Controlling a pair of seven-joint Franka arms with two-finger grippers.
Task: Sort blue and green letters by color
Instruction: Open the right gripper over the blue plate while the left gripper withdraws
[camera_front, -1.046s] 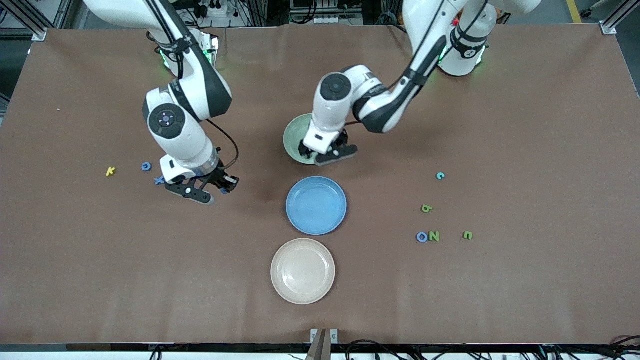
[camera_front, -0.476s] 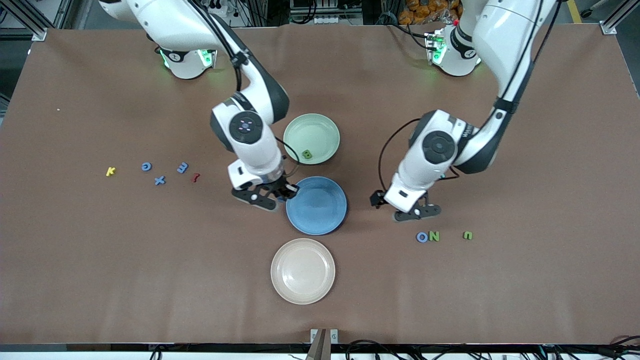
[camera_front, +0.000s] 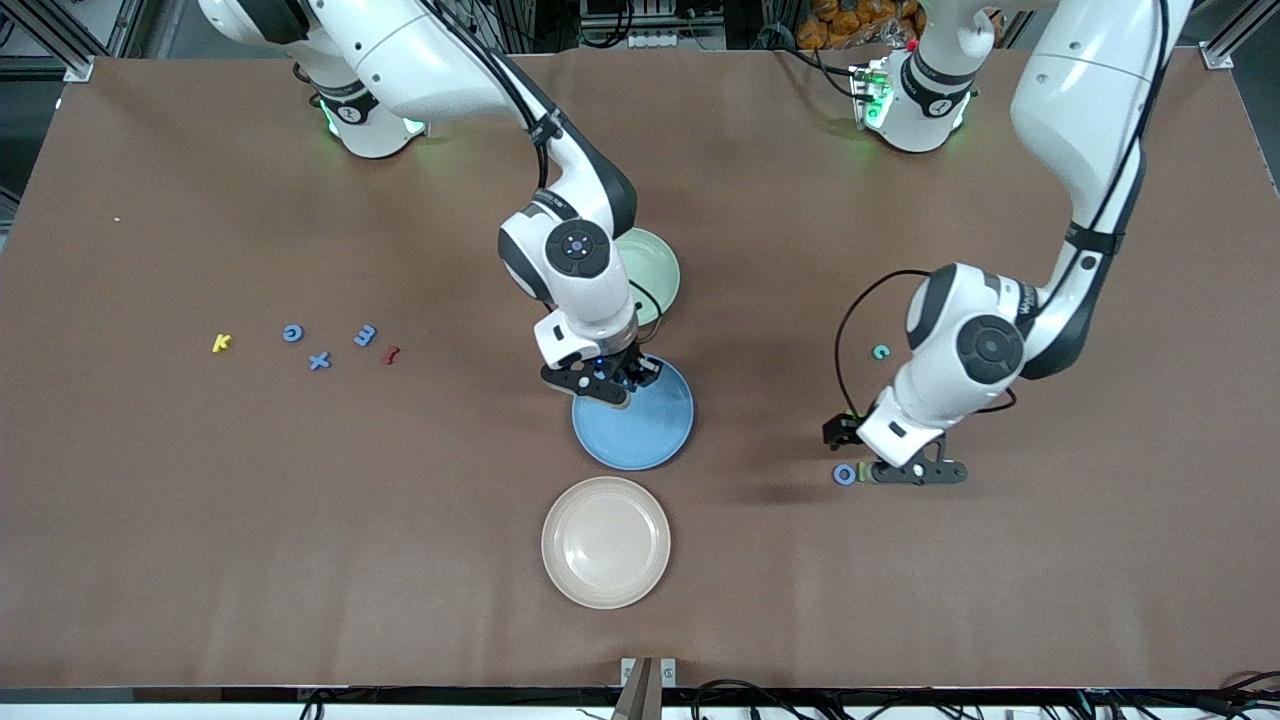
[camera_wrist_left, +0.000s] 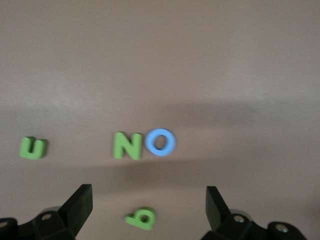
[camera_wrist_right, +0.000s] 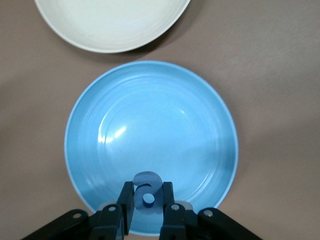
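Observation:
My right gripper (camera_front: 612, 378) is shut on a blue letter (camera_wrist_right: 147, 182) and holds it over the rim of the blue plate (camera_front: 650, 440), which also shows in the right wrist view (camera_wrist_right: 150, 125). My left gripper (camera_front: 905, 472) is open and empty over the letters at the left arm's end. In the left wrist view, it (camera_wrist_left: 147, 201) has a green 6 (camera_wrist_left: 140, 218) lying between its open fingers. A green N (camera_wrist_left: 127, 145), a blue O (camera_wrist_left: 161, 142) and a green u (camera_wrist_left: 33, 148) lie close by. The blue O (camera_front: 844, 474) shows beside the gripper in the front view.
A green plate (camera_front: 662, 270) is partly hidden by the right arm. A cream plate (camera_front: 605, 541) lies nearest the front camera. A teal c (camera_front: 880, 351) lies by the left arm. Blue G (camera_front: 292, 333), x (camera_front: 319, 361), E (camera_front: 365, 335), a yellow letter (camera_front: 221, 343) and a dark red letter (camera_front: 391, 354) lie toward the right arm's end.
My right gripper carried the blue letter from the letter group to over the blue plate's rim. My left gripper moved from the green plate to over the green letters.

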